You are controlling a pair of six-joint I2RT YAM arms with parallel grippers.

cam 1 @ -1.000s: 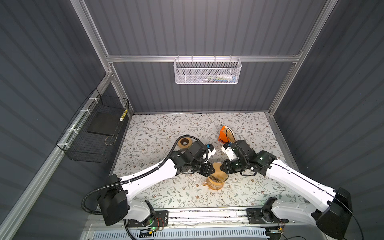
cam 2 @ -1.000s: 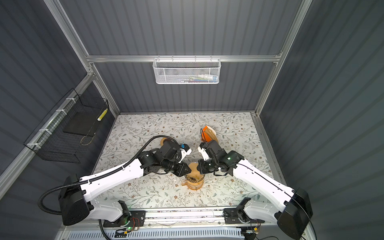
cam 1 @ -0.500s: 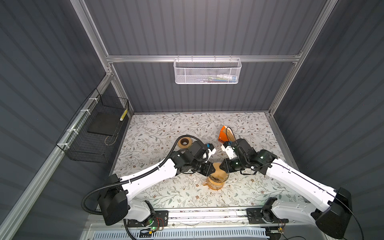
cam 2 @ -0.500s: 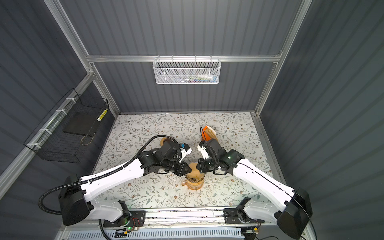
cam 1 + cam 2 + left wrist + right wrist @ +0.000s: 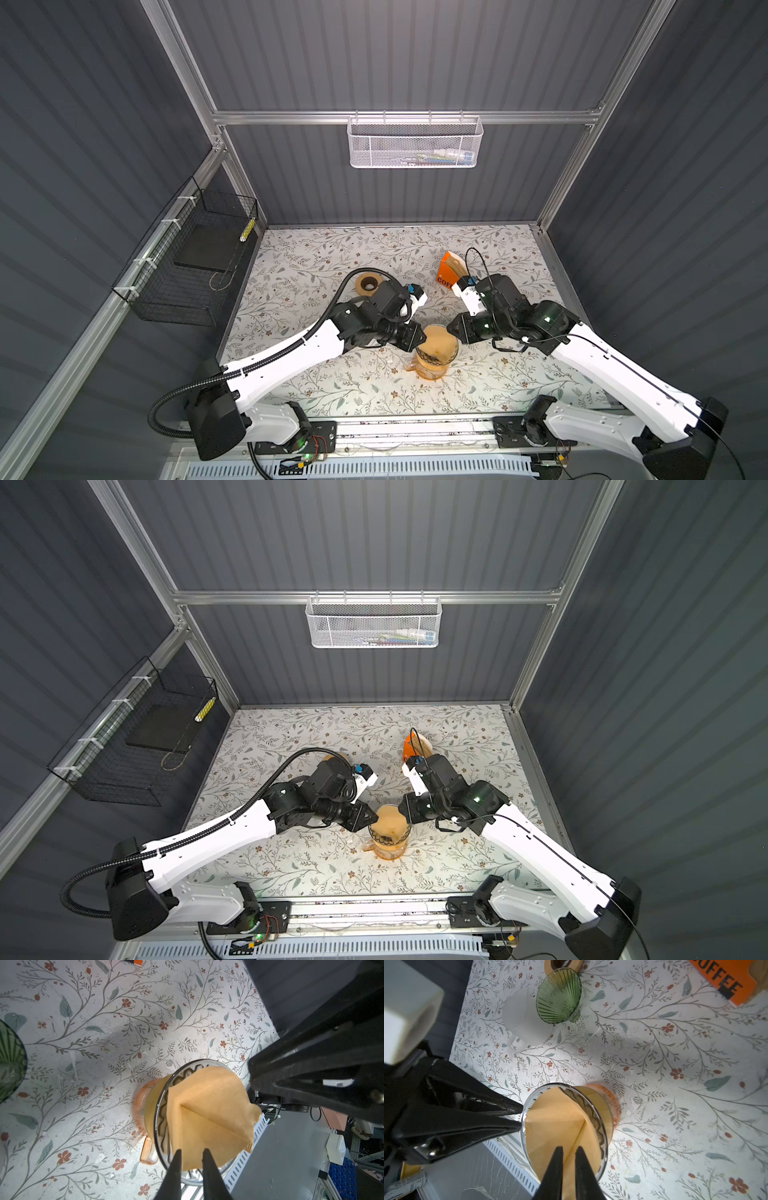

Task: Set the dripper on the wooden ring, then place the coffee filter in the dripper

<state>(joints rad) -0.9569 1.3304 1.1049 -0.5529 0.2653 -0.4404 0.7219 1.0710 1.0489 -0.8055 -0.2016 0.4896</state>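
While both the left gripper and right gripper are part open and empty above the coffee filter in the dripper, seating is underway, needing a gentle downward press next.

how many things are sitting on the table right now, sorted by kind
Drippers: 2, clear dripper on an orange base, green dripper
Paper filters: 1, brown filter
Frosted cups: 1, cup
Filter packs: 1, orange pack
Tape rolls: 1, brown roll
Total: 6

The right gripper has risen slightly over the dripper. Its jaws have eased a touch wider, clear of the coffee filter edge.
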